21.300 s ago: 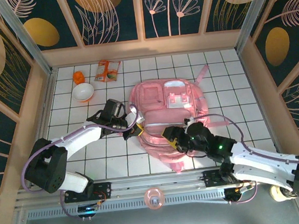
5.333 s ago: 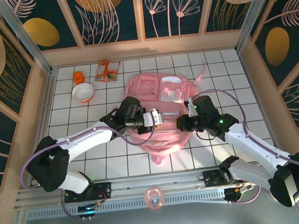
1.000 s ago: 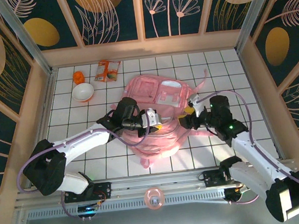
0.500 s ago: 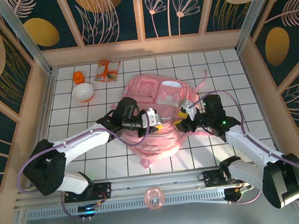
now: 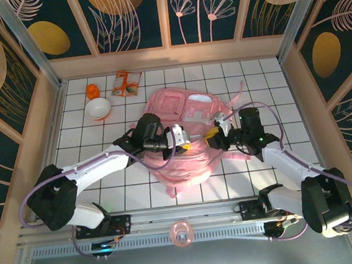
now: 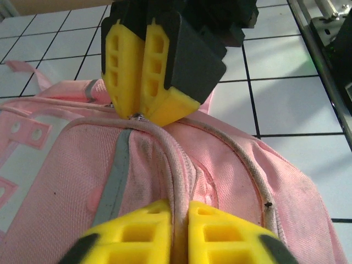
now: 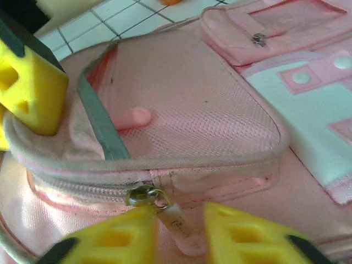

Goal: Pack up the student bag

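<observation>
The student bag, a big pink backpack, lies in the middle of the tiled table. My left gripper rests on its near left part. In the left wrist view, my left gripper is shut on the bag's white piped zip seam. My right gripper meets it from the right, tips down on the same seam. Seen from the right wrist, my right gripper is open, with the zip pull hanging from its metal slider between the fingers. One left finger shows there at the far left.
A white bowl, a small orange thing and a snack packet lie at the back left. A pink strap trails off the bag's right side. Wooden walls ring the table.
My right gripper has moved back along the bag to just opposite the left gripper, and its jaws have narrowed around the zip pull. The left arm has risen and moved right.
</observation>
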